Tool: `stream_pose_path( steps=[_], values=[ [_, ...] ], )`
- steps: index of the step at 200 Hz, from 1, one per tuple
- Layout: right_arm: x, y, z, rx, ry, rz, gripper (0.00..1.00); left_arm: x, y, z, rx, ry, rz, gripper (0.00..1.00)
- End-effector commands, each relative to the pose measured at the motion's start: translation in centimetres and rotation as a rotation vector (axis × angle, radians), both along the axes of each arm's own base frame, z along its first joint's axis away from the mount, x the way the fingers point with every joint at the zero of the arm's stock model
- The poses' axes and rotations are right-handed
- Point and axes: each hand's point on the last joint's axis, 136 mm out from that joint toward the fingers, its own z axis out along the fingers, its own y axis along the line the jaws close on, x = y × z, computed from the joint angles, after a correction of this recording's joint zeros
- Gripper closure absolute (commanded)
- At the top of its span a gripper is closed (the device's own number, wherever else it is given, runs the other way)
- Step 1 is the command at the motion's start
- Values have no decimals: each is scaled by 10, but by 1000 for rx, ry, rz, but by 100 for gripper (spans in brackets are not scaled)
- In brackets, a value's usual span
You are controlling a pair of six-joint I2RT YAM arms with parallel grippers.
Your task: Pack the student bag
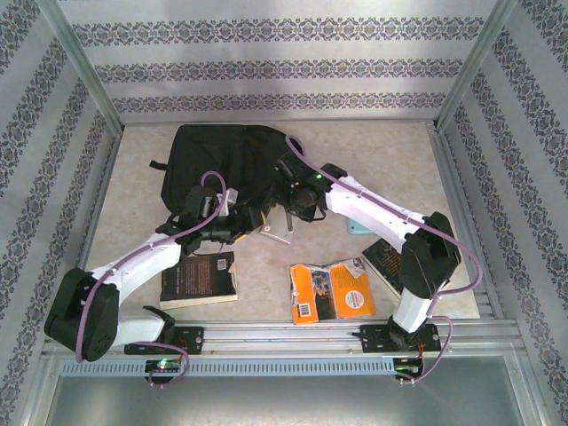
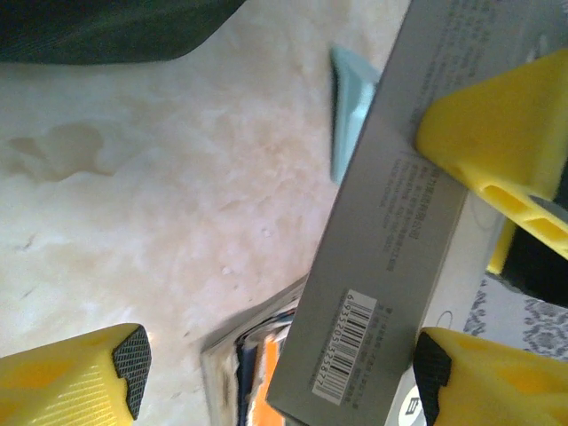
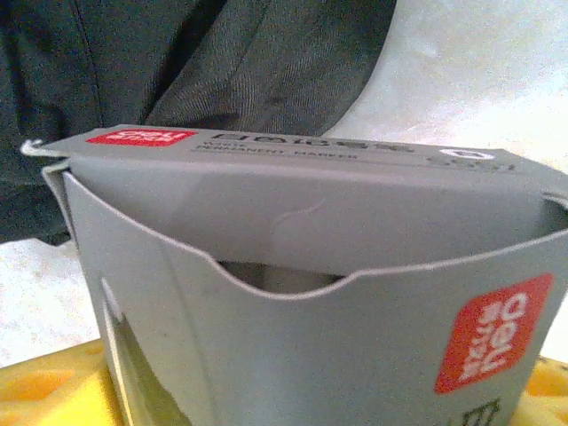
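Observation:
The student bag [image 1: 217,160] is a large black backpack lying at the back of the table, its dark fabric [image 3: 177,71] just behind the box. My right gripper [image 1: 295,211] is shut on a grey marker box [image 3: 311,266] with red labels, held at the bag's near right edge. In the left wrist view the same box [image 2: 399,222] shows its barcode, with a right finger [image 2: 506,151] pressed on its face. My left gripper [image 2: 284,377] stands open around the box's lower end, the box close to its right pad [image 2: 433,373] and far from the left one.
A dark book [image 1: 200,277] lies near the left arm. An orange book [image 1: 330,290] sits at the front centre, and another dark book [image 1: 386,257] lies under the right arm. A small teal item [image 1: 359,228] rests beside the right forearm. Metal posts frame the table.

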Motion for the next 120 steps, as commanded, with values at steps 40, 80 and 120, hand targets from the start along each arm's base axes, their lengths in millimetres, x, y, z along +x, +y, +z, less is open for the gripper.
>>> stream_pose_path(
  steps=[40, 80, 120],
  values=[
    [11, 10, 37, 262, -22, -109, 22, 16, -21, 37, -198, -159, 40, 20],
    [20, 15, 48, 373, -19, -175, 21, 21, -30, 44, -261, -213, 63, 19],
    [25, 22, 50, 445, 4, -213, 21, 24, -36, 47, -266, -241, 64, 19]
  ],
)
